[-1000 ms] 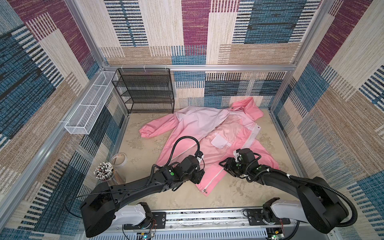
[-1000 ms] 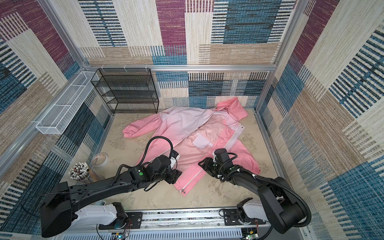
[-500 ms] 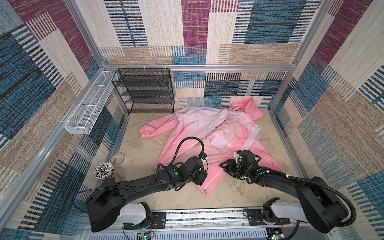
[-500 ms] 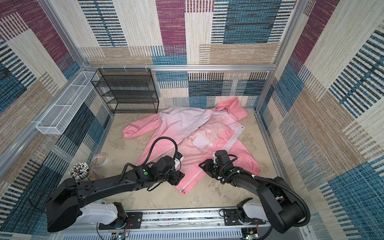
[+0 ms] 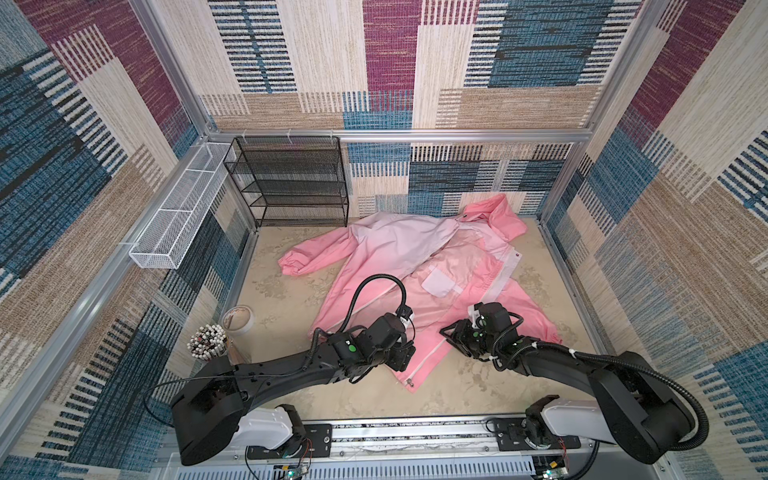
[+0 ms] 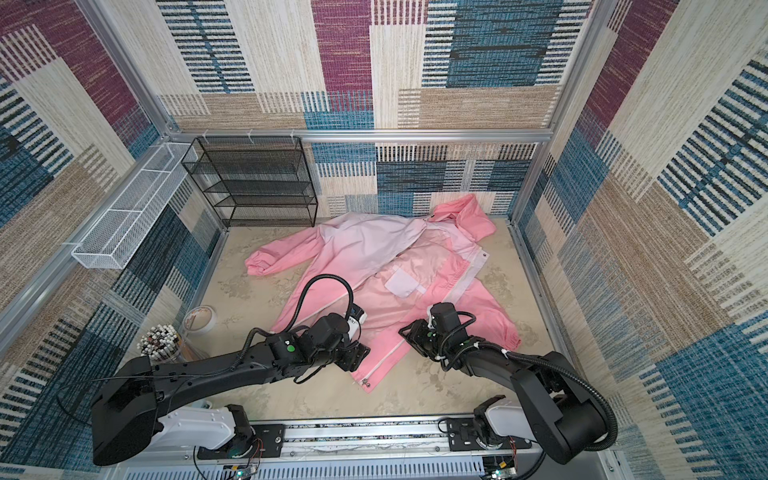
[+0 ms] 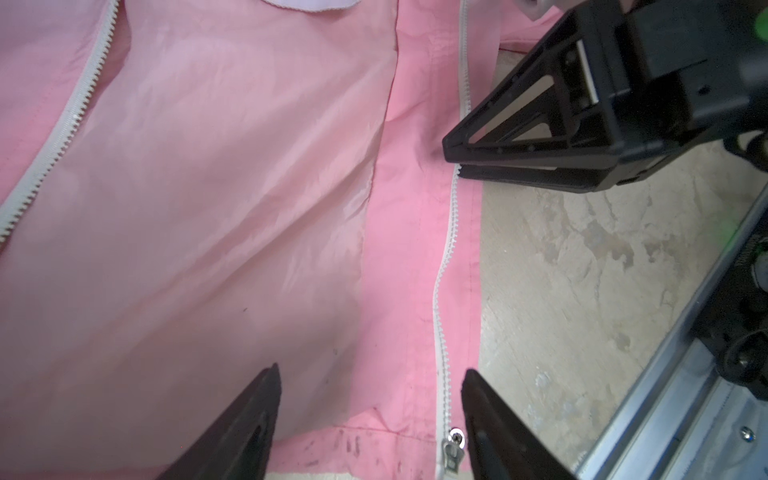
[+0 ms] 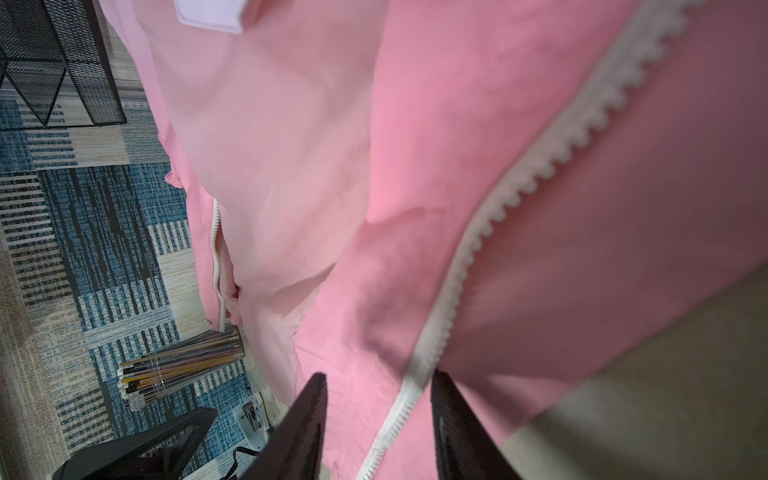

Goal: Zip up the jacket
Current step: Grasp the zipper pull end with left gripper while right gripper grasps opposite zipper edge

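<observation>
The jacket [image 5: 399,257] lies open on the table [image 5: 286,291] and looks thin, light and slippery. At its near hem the zipper pull [image 7: 451,453] looks the best hold; the left gripper [image 7: 370,368] stands wide astride it. The right gripper [image 8: 378,373] is narrow around the zipper edge, grip unclear. Farther off, bare table runs toward the rack [image 5: 291,183].

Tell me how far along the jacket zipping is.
Done: the jacket lies spread open. Nothing is zipped; the two zipper rows sit apart, slider at the hem. In hand: the right gripper straddles the slider's row; whether it grips is unclear. The left gripper is open, slider between its jaws. Left: join the rows and pull the slider up.
</observation>
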